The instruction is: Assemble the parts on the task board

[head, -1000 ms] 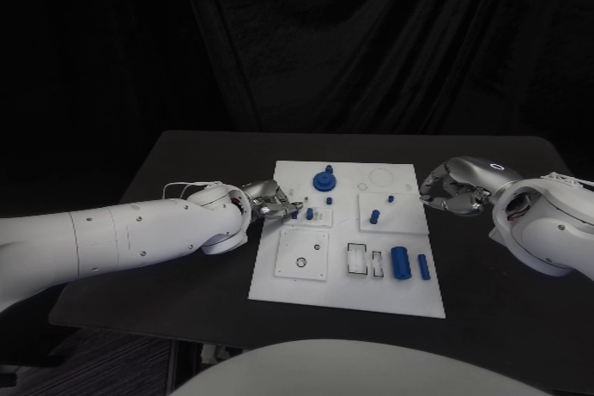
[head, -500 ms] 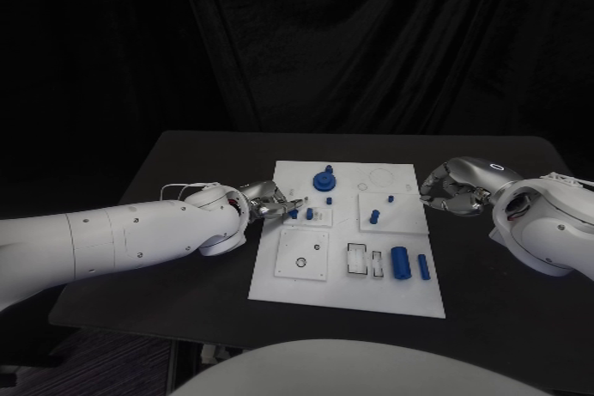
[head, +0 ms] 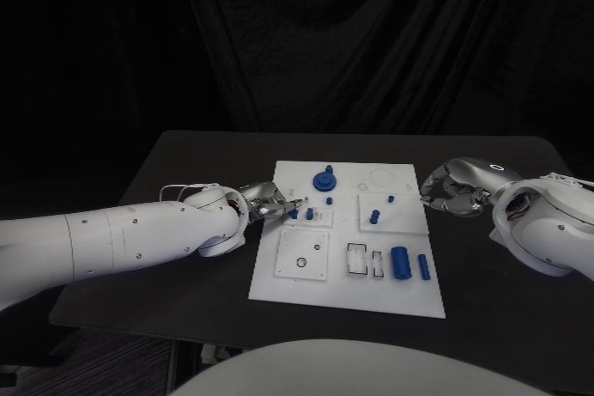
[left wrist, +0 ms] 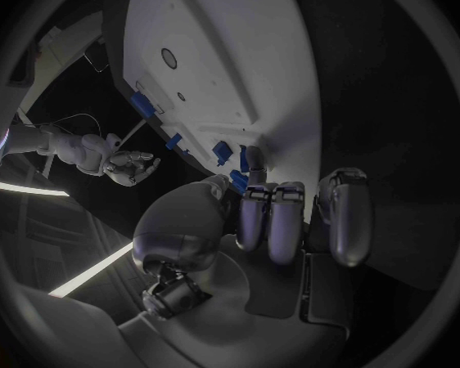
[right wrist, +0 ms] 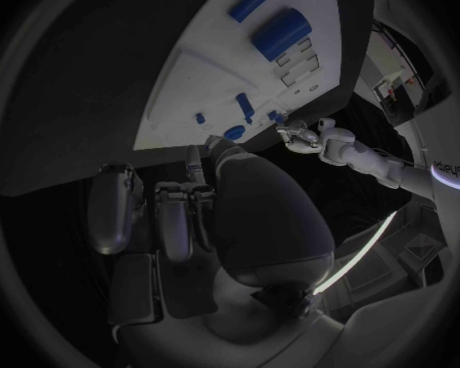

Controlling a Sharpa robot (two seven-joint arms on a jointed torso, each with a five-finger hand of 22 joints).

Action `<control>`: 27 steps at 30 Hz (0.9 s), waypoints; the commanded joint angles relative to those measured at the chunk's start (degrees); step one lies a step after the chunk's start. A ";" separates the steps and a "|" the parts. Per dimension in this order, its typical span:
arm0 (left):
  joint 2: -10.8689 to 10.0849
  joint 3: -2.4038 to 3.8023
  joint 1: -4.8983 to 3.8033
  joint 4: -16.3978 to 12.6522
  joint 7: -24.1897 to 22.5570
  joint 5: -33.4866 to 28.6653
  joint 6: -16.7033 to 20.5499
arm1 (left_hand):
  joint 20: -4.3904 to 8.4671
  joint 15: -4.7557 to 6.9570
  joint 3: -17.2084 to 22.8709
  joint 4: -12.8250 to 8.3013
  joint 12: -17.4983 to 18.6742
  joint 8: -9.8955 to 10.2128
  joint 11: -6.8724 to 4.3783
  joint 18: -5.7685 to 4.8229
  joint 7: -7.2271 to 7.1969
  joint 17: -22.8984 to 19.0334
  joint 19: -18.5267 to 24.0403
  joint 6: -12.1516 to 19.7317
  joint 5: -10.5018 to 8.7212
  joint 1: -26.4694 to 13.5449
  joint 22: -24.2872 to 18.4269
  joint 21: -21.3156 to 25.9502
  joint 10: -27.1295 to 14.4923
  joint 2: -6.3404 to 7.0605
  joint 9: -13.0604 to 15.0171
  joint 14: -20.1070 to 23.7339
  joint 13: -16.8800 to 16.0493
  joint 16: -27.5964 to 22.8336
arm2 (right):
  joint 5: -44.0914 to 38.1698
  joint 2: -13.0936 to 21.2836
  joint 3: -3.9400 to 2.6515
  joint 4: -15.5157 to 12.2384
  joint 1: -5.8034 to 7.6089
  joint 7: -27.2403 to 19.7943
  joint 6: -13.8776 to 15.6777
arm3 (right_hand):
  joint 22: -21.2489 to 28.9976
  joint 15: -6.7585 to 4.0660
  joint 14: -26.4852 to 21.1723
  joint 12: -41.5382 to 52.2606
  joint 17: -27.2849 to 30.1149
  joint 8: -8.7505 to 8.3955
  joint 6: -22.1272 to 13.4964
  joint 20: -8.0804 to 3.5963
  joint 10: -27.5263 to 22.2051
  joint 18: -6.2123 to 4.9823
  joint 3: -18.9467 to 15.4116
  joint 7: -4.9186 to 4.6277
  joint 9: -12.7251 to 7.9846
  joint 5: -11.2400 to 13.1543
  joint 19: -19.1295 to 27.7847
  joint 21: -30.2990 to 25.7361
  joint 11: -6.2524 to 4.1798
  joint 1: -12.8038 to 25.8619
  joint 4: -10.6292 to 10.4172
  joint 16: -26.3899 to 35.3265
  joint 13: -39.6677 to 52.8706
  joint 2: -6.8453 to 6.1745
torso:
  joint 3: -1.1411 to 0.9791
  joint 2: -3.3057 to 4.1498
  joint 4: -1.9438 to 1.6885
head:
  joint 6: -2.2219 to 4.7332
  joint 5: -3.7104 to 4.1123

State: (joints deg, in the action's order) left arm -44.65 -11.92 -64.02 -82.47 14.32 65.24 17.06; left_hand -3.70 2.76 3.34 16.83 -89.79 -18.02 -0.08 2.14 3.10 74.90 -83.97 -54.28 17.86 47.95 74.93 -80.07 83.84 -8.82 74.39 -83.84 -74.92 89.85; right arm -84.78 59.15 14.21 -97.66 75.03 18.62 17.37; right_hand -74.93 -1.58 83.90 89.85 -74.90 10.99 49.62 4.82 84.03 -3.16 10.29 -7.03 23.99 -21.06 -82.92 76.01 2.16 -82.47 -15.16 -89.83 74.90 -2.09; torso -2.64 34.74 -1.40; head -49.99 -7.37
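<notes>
Left hand (head: 265,201) pinches a small blue peg (head: 293,212) over the board's (head: 347,284) left side; next, judged: seat it. Right hand (head: 448,192) curled, holding nothing.

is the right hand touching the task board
Apart. The head view shows the right hand off the right edge of the task board, with its fingertips right by the edge but raised clear of the board.

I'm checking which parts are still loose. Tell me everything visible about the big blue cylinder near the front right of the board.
The big blue cylinder is a smooth, plain, plastic-looking piece, the thickest of the loose parts. It lies on its side on the white task board, lengthwise front to back, between the rectangular slots and a thinner blue rod. Neither hand touches it.
</notes>
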 commanded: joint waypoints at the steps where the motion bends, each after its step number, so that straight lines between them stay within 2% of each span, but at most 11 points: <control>1: -0.03 -0.16 0.33 -0.21 -0.62 -0.23 -0.78 | 0.07 0.05 -0.57 0.02 -0.21 -0.41 -0.21 0.47 0.10 15.10 0.09 -0.53 0.32 -0.06 11.63 0.33 6.16 -0.67 0.19 -6.16 -15.08 0.15 | -0.18 -0.01 -0.03 0.01 -0.15 1.04 -0.43 | -10.48 0.19 6.10 0.15 -15.10 -0.29 0.27 0.06 5.97 -0.29 0.33 0.07 -0.09 -0.32 0.28 -0.33 0.10 -0.66 0.06 -0.17 15.10 0.08 | -0.01 0.00 -0.01 | -0.01 0.01; 8: -0.16 -0.16 0.36 -0.32 -1.43 -0.23 -0.35 | 0.13 0.13 -0.87 0.02 -0.21 -0.97 -0.32 0.47 -0.04 15.10 0.10 -0.82 0.95 0.13 11.63 0.34 6.16 -1.03 0.56 -6.16 -15.08 0.15 | -0.17 -0.03 -0.03 0.04 -0.22 1.03 -0.46 | -10.48 0.17 6.10 0.15 -15.10 -0.26 0.33 0.06 5.97 -0.29 0.39 0.09 -0.09 -0.34 0.28 -0.33 0.07 -0.72 0.10 -0.17 15.10 0.12 | -0.01 0.00 -0.01 | -0.01 0.02; 14: -0.30 -0.16 0.37 -0.55 -2.06 -0.23 0.09 | 0.32 0.35 -1.57 0.01 -0.21 -2.47 -0.60 0.48 -0.41 15.10 0.14 -1.38 2.92 0.65 11.62 0.37 6.16 -1.61 1.55 -6.16 -15.08 0.15 | -0.17 -0.05 -0.03 0.08 -0.32 1.04 -0.54 | -10.48 0.17 6.10 0.15 -15.10 -0.26 0.33 0.06 5.97 -0.29 0.39 0.09 -0.09 -0.34 0.28 -0.33 0.07 -0.72 0.10 -0.17 15.10 0.12 | -0.01 -0.02 0.00 | -0.01 -0.04; 27: -0.31 -0.16 0.39 -0.53 -2.72 -0.23 0.69 | 0.38 0.42 -1.67 0.00 -0.21 -2.85 -0.69 0.53 -0.51 15.10 0.26 -1.52 3.38 0.87 11.56 0.56 6.16 -1.78 1.73 -6.16 -15.08 0.15 | -0.17 0.00 -0.03 0.12 -0.54 1.06 -0.56 | -10.47 0.14 6.10 0.15 -15.10 -0.28 0.30 0.04 5.97 -0.30 0.44 0.10 -0.11 -0.36 0.30 -0.37 -0.02 -0.78 0.14 -0.17 15.10 0.12 | 0.02 0.02 -0.01 | -0.01 -0.11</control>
State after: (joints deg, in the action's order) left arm -45.09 -12.09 -63.75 -82.95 12.98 65.21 17.19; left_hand -3.49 2.76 1.92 16.83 -89.79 -20.51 -0.29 2.15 2.76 74.95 -83.75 -55.40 21.02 48.67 74.92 -79.85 84.05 -10.01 74.95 -83.84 -74.92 89.85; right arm -84.77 59.11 14.21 -97.52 74.63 18.74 17.13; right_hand -74.92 -1.58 83.90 89.85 -74.90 10.99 49.62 4.82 84.03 -3.14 10.45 -7.03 23.94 -21.05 -82.92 76.01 2.16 -82.70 -15.01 -89.83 74.90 -1.87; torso -2.64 34.72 -1.40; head -49.99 -7.50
